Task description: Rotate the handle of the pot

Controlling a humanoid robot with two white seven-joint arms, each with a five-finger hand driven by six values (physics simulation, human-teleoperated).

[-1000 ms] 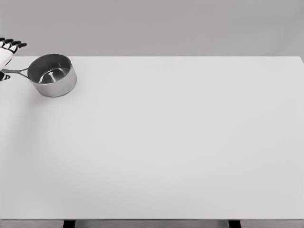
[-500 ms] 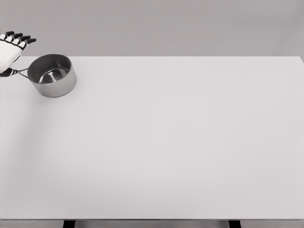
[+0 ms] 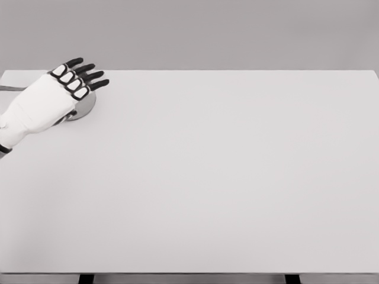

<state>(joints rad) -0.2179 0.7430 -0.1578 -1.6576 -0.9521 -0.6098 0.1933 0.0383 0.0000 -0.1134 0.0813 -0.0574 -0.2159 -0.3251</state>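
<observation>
A pale, near-white table fills most of the view, plain and unpatterned, with a flat grey backdrop behind it. The left hand is white across its back, with black fingers that each carry a white oval panel outlined in black. Just past the hand, a sliver of the pot shows as shiny silver-grey metal, and its thin handle is a darker grey. Below the table's front edge, two short black legs appear.

Left robot hand – white shell back, black fingers with white oval pads; dark wrist band.
</observation>
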